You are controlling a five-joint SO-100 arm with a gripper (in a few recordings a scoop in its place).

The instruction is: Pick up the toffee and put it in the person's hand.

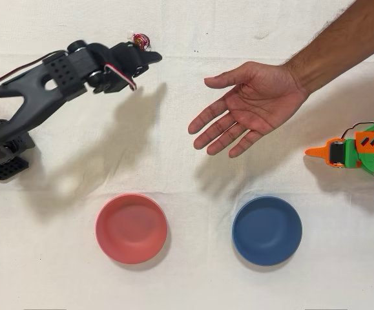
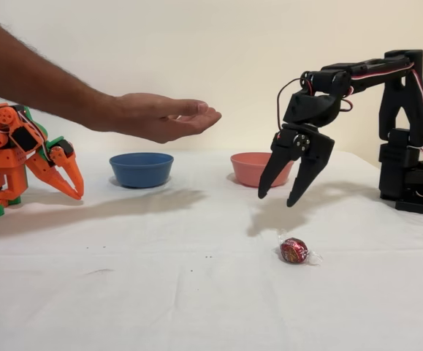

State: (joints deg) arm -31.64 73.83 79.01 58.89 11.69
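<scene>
In the fixed view the toffee (image 2: 294, 251) lies nearest the camera, low and right of centre in the frame, resting on the white cloth of the desk (image 2: 160, 292), its red wrapper shiny and its clear twisted ends sticking out to either side; my gripper (image 2: 275, 199) hangs in the air above and just behind it, apart from it, my two fingers (image 2: 307, 174) spread wide and pointing down, released and grasping nothing; in the overhead view my gripper (image 1: 149, 57) sits at the upper left of the frame, with the toffee (image 1: 140, 41) partly hidden at its upper edge. Farther back in the fixed view, the person's hand (image 2: 164, 116) is held palm up in the air at the upper left of centre, the forearm coming in from the left edge; in the overhead view the person's hand (image 1: 251, 106) is open with fingers spread, right of centre, well apart from my gripper. Behind, on the desk, stand a blue bowl (image 2: 141, 169) and a pink bowl (image 2: 256, 168), side by side; the idle orange arm (image 2: 21, 161) rests at the left edge of the fixed view.
</scene>
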